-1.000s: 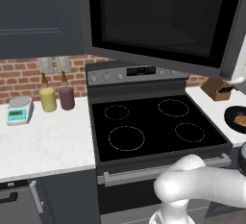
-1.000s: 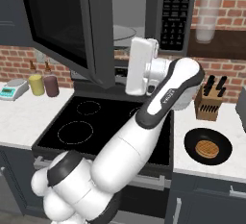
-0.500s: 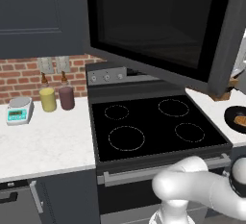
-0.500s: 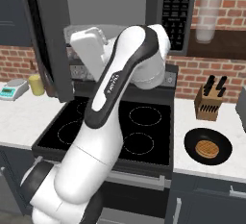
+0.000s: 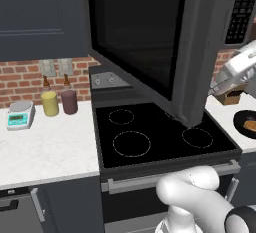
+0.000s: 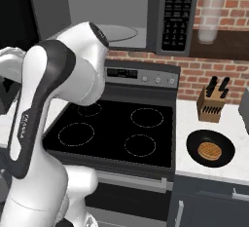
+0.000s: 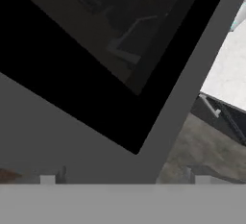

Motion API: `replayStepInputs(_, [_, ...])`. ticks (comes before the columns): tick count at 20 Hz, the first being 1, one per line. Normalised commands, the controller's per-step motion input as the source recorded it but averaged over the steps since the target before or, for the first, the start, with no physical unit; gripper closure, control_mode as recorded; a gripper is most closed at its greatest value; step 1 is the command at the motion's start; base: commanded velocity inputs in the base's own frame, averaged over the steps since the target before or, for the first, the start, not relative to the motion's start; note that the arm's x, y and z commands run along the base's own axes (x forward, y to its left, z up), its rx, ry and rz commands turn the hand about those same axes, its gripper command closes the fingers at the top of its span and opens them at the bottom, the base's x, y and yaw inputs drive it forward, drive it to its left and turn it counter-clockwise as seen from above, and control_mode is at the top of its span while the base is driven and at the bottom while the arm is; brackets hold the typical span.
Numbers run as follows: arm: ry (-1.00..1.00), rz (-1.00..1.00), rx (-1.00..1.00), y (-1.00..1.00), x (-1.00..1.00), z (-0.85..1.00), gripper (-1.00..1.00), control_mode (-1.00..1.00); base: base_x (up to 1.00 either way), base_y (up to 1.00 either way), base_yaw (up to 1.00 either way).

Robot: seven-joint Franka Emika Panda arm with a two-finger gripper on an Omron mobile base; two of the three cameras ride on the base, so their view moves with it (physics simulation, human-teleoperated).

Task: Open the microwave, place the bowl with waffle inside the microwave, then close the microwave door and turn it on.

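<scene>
Four burner rings mark the black stove (image 6: 116, 128) under brick wall (image 6: 221, 70); tool (image 7: 125, 177) spread.

A: Microwave (image 6: 146, 11) sits above the stove (image 6: 116, 128), and its door (image 5: 150, 42) stands swung out over the burners.

B: Right of the stove, the bowl with waffle (image 6: 210, 148) rests on the counter (image 6: 233, 165), knife block (image 6: 212, 105) just behind it.

A: Left counter carries a scale (image 5: 20, 114) and two canisters (image 5: 59, 102) by the wall.

Even, flat rendered light; soft, low-resolution edges.
</scene>
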Motion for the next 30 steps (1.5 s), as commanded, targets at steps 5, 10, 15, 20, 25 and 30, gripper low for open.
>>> replayStepInputs(5, [-0.11,0.0,-0.04,1.0,-0.46,-0.01,-1.0,-1.0,0.0,0.0,0.0])
replayStepInputs(10, [-0.08,-0.14,0.01,-0.04,-0.02,-0.04,-1.0,-1.0,0.0,0.0,0.0])
replayStepInputs(15, [0.0,-0.2,0.0,-1.0,0.41,-0.58,-1.0,-1.0,0.0,0.0,0.0])
replayStepInputs(20, [-0.01,-0.15,-0.27,-1.0,0.39,-0.76,-1.0,-1.0,0.0,0.0,0.0])
replayStepInputs(25, [0.0,-0.17,-0.49,-1.0,0.79,-0.65,-1.0,-1.0,0.0,0.0,0.0])
replayStepInputs(30, [0.19,-0.24,-0.38,-0.86,1.0,-0.61,-1.0,-1.0,0.0,0.0,0.0])
